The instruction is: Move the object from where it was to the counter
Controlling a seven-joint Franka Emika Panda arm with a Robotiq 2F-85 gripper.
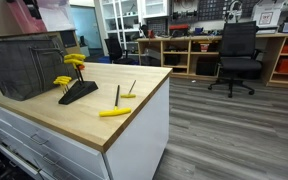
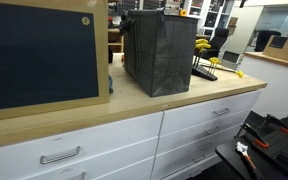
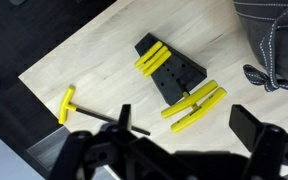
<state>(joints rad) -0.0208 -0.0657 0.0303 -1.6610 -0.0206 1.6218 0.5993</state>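
Note:
A black tool stand [image 3: 171, 72] holds yellow T-handle hex keys [image 3: 194, 100] on the wooden counter [image 3: 104, 60]. It also shows in both exterior views [image 1: 77, 92] [image 2: 206, 70]. One loose yellow-handled key [image 3: 66, 103] lies flat on the counter beside the stand, and shows in an exterior view [image 1: 114, 112]. A second loose key [image 1: 130, 92] lies just beyond it. My gripper [image 3: 184, 120] shows in the wrist view and an exterior view. It hangs open and empty above the counter, just in front of the stand.
A dark grey mesh bag [image 1: 24, 65] [image 2: 159, 50] stands on the counter next to the stand; its edge shows in the wrist view [image 3: 274, 40]. The counter edge drops off near the loose keys [image 1: 134, 130]. An office chair [image 1: 236, 55] stands on the floor beyond.

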